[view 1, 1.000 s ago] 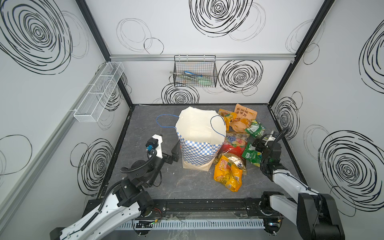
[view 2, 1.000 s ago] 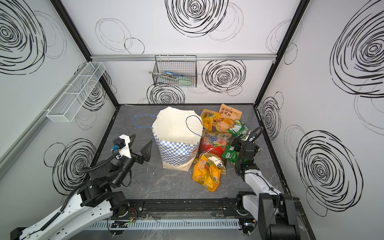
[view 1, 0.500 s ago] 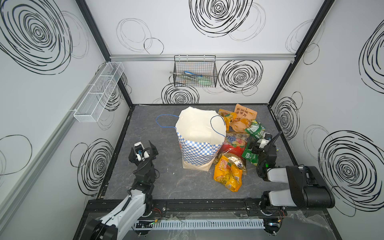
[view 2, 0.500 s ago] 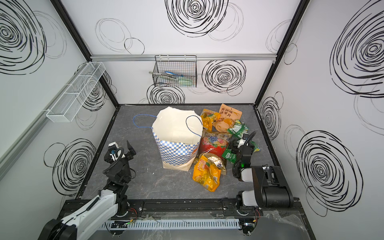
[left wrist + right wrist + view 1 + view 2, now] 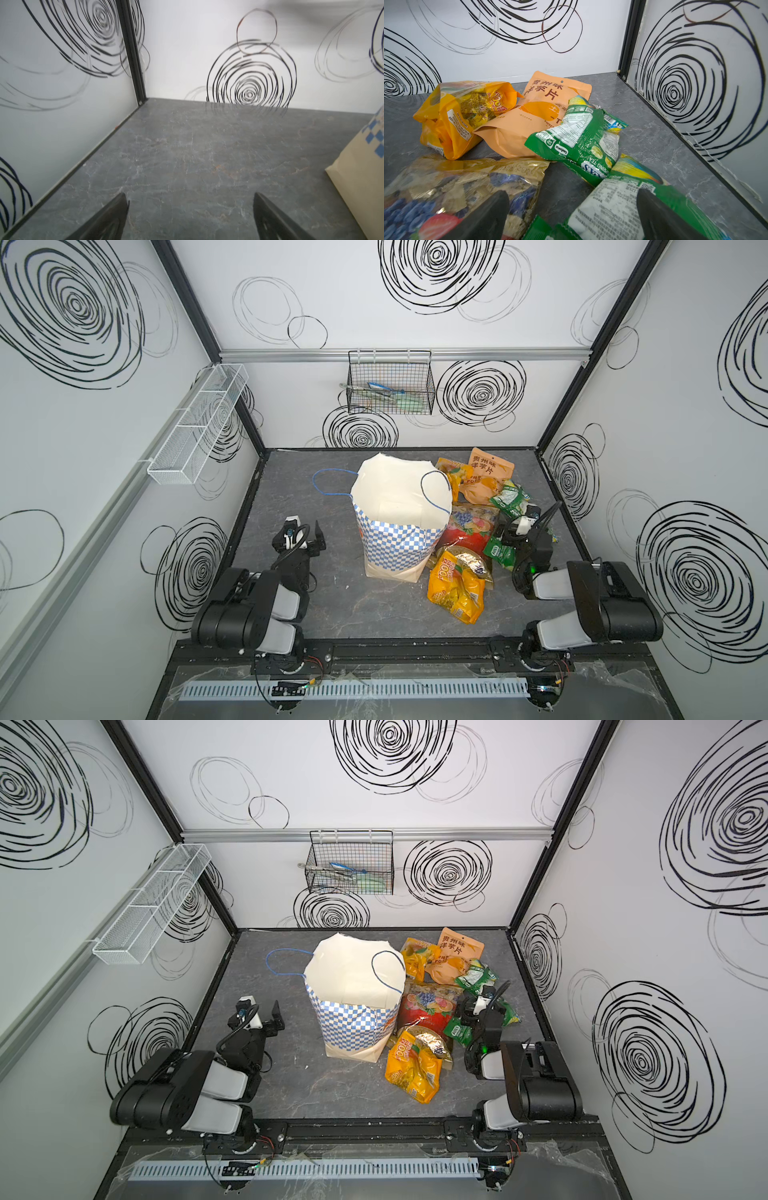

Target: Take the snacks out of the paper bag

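The paper bag (image 5: 399, 526) (image 5: 353, 1006) stands upright mid-table with its mouth open; only cream lining shows inside. The snacks lie to its right: a red fruit-printed pouch (image 5: 471, 526), a yellow-orange bag (image 5: 457, 593) in front, an orange pouch with Chinese characters (image 5: 490, 472), another yellow bag (image 5: 455, 479) and green packets (image 5: 511, 497). My left gripper (image 5: 190, 197) (image 5: 301, 533) is open over bare table, left of the bag's corner (image 5: 357, 176). My right gripper (image 5: 573, 199) is open low over the fruit pouch (image 5: 446, 197) and a green packet (image 5: 612, 207), holding nothing.
A black wire basket (image 5: 390, 383) with tools hangs on the back wall. A white mesh shelf (image 5: 199, 423) is on the left wall. The bag's blue cord handle (image 5: 328, 485) sticks out from its rim in the air. The right wall (image 5: 695, 83) is close beside the packets.
Both arms have folded back toward the front rail. The left gripper drew away from the bag's side to the left. The right gripper stayed over the green packets. Bag and snacks have not moved.
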You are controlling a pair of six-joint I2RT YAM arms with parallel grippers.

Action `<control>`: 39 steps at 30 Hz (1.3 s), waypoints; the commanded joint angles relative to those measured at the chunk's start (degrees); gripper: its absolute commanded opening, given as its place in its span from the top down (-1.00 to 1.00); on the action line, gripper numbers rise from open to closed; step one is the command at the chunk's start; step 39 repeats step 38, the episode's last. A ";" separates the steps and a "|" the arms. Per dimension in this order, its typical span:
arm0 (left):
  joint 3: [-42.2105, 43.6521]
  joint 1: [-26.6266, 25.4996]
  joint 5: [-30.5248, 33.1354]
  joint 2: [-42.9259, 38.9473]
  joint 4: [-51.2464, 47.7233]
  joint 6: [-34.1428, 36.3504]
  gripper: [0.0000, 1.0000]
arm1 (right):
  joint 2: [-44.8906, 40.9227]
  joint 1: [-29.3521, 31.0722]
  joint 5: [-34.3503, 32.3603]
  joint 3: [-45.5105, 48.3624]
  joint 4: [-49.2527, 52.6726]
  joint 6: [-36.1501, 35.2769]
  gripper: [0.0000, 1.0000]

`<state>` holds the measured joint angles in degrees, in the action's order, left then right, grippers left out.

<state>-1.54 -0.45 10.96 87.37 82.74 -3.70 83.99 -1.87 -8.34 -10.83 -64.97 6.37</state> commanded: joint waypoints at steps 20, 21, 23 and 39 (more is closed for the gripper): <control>-8.06 -1.84 -4.81 -1.59 -1.79 1.77 -0.93 | 0.12 -0.07 0.49 -0.87 -3.04 -0.27 -1.00; -7.97 -1.84 -4.81 -1.57 -1.80 1.75 -0.92 | 0.11 -0.06 0.47 -0.86 -3.05 -0.28 -1.00; -8.04 -1.84 -4.81 -1.65 -1.80 1.79 -0.92 | 0.07 -0.09 0.46 -0.86 -3.02 -0.22 -1.00; -8.08 -1.85 -4.81 -1.59 -1.87 1.80 -0.92 | 0.05 -0.06 0.69 -0.78 -3.10 -0.24 -1.00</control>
